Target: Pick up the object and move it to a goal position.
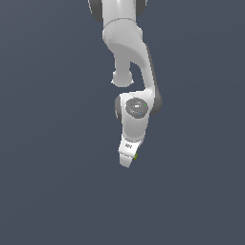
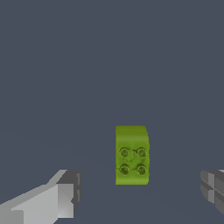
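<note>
Gripper (image 2: pixel 140 197) hovering over green studded brick (image 2: pixel 131 155), jaws spread wide, clear gap showing off both brick edges, fingers (image 2: pixel 65 194) not touching.

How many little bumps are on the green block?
4, set in a square on one face of the green block, which sits between the open gripper fingers. Other faces are hidden.

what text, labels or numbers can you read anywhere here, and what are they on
No readable text in either view.
White robot gripper: a small dark mark on its body in the exterior view, too small and blurred to read.
Lime-green blocky piece with four round studs: no lettering can be made out on it.
Plain dark grey-blue floor: no markings.
</note>
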{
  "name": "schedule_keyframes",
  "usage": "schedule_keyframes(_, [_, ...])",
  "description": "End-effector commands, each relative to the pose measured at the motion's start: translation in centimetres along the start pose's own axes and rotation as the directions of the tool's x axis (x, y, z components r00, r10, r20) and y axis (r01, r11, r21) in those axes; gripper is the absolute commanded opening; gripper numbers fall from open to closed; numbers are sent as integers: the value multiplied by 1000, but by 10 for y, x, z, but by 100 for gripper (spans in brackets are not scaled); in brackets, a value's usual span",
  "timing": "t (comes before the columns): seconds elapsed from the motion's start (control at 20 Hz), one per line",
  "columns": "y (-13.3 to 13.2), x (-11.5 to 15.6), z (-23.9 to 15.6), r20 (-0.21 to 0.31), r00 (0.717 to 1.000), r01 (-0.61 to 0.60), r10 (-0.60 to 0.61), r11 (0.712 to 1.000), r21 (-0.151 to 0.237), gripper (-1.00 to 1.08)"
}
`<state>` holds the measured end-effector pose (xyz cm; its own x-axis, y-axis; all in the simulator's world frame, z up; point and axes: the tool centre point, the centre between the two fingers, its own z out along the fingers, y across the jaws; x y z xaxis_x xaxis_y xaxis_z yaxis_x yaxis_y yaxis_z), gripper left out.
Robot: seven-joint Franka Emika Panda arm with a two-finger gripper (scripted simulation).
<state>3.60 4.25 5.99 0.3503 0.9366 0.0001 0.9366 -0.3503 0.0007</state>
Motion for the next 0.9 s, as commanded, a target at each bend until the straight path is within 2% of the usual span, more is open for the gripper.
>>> schedule_keyframes(0.0, [0,0,7,0,1000,1,-1,1000,1,100])
schedule_keyframes(0.35, [-2,0,41,0,1000,5,-5,1000,1,100])
schedule_keyframes(0.6, [0,0,48,0,1000,5,-5,1000,1,100])
schedule_keyframes(0.65, [0,0,48,0,1000,5,-5,1000,1,-100])
schedule_keyframes(0.85, [0,0,48,0,1000,5,-5,1000,1,-100])
